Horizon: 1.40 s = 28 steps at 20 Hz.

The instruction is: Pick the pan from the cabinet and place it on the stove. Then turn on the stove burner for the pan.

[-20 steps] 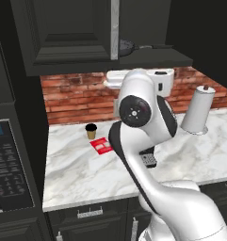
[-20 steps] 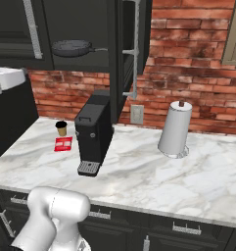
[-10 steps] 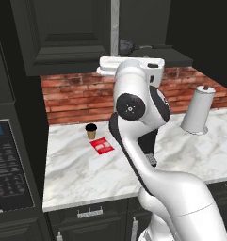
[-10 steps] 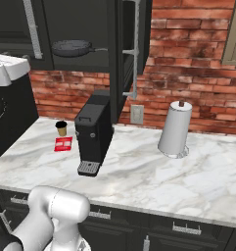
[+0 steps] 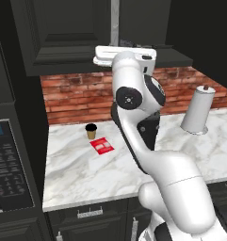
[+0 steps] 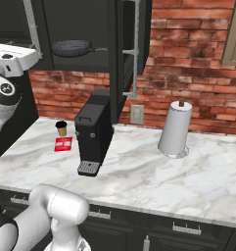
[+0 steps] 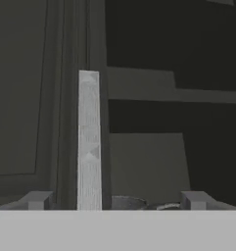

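The round shallow dark grey frying pan (image 6: 72, 47) with its thin straight handle pointing right sits on the bottom shelf of the tall black wall cabinet (image 6: 85, 29), whose right door stands swung open with a long vertical silver bar handle (image 6: 136, 49) on its edge. The white arm's hand is raised to the level of that shelf, just in front of the cabinet, and in the hand view the two-finger gripper (image 7: 117, 200) shows its small grey tips set wide apart with nothing between them. Ahead of the gripper in that view stands another pale silver bar handle (image 7: 89, 142) on a closed cabinet door, nearer the left tip, and to its right the dark open shelf space; a curved grey rim just above the tips may be the pan, but it is too cut off to be sure. Below, on the white marble counter (image 6: 139, 171), stand a black coffee machine (image 6: 93, 132), a small paper cup of dark liquid (image 6: 61, 128), a flat red packet (image 6: 63, 143) beside the cup, and an upright white paper towel roll (image 6: 176, 128) well to the right.
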### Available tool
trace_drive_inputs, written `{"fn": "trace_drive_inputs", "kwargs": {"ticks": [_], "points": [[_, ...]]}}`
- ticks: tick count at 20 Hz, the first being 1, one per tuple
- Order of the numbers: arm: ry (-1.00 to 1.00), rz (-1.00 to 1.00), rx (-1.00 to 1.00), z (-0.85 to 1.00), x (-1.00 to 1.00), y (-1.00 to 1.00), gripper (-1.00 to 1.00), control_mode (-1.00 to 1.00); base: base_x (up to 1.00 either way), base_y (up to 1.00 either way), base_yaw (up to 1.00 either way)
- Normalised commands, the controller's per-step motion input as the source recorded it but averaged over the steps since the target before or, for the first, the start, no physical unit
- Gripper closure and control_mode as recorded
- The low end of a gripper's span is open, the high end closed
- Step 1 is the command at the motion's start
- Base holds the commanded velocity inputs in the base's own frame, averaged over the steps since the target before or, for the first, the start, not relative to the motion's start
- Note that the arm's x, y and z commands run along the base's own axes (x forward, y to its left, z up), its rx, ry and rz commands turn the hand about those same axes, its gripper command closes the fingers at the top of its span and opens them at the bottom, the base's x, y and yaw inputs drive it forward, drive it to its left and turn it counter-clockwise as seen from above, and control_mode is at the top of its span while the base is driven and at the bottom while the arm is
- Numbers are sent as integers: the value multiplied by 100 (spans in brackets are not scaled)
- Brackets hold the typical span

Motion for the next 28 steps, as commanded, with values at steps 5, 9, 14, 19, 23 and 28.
{"fn": "trace_drive_inputs", "kwargs": {"ticks": [5, 9, 14, 19, 23, 28], "points": [[0, 0, 0, 16, 39, 16, -100, -100, 0, 0, 0], [0, 0, 0, 4, 44, 14, -100, -100, 0, 0, 0], [0, 0, 1, 0, 50, 2, -100, -100, 0, 0, 0], [0, 0, 0, 0, 45, 5, -100, -100, 0, 0, 0], [-1, 1, 0, 0, 41, 13, -100, -100, 0, 0, 0], [0, 0, 0, -3, 31, 18, 100, -100, 0, 0, 0]]}}
